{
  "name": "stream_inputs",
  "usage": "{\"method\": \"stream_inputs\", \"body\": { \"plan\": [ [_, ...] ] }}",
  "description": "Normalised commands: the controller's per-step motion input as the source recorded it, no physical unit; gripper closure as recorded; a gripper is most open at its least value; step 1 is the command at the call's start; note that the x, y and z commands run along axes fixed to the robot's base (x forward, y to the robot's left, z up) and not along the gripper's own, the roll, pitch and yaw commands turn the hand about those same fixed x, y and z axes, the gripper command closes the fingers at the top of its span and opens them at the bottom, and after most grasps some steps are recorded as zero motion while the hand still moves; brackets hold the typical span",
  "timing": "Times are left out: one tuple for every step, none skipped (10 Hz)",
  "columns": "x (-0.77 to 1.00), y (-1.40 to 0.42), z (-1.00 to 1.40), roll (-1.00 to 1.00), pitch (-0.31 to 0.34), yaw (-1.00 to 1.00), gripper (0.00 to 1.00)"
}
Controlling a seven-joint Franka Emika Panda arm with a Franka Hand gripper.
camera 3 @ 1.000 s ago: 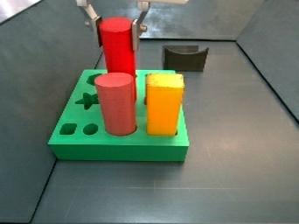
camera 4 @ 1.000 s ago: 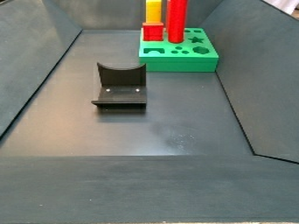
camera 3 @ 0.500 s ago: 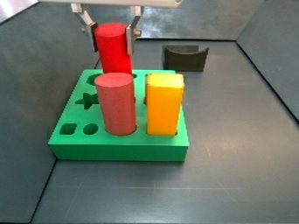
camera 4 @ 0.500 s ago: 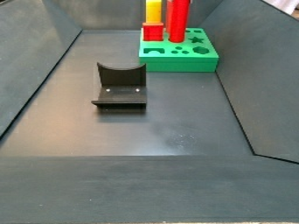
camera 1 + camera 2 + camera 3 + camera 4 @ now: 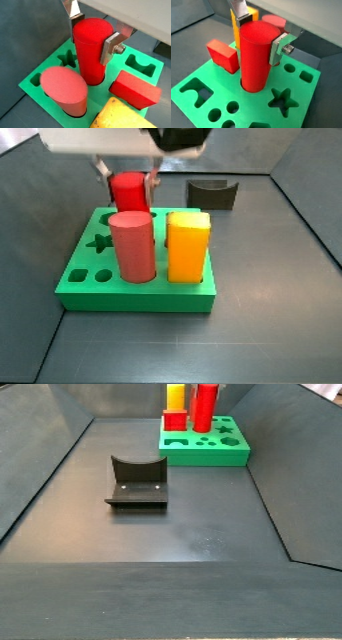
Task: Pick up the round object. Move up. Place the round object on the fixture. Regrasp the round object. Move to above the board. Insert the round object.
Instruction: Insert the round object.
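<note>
Dark grey flooring surrounds the board (image 5: pixel 211 107), where the jaws of the gripper (image 5: pixel 258 30) clamp the round object (image 5: pixel 256 55) upright, its lower end entering a round hole directly beneath them.

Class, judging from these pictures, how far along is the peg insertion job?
Done: the round object is off the fixture and over the board.
In hand: the gripper grips it, its lower end entering a hole.
Left: full seating and release.

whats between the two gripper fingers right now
The round object, upright with its lower end in the board. Both wrist views show the gripper fingers flanking its upper part.
</note>
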Motion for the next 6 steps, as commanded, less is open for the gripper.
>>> {"method": "stream_inputs", "body": {
  "plan": [
    [0.17,0.07,-0.32,-0.04,0.071,-0.06,1.00],
    [0.14,0.07,-0.29,-0.06,0.037,-0.05,1.00],
    [0.02,0.07,-0.27,-0.07,0.000,-0.05,1.00],
    [0.00,0.04,-0.18,-0.09,-0.041,0.00,1.00],
    [0.00,0.11,-0.22,-0.16,-0.076,0.00,1.00],
    [0.01,0.04,-0.17,-0.09,-0.029,0.00,1.00]
  ]
}}
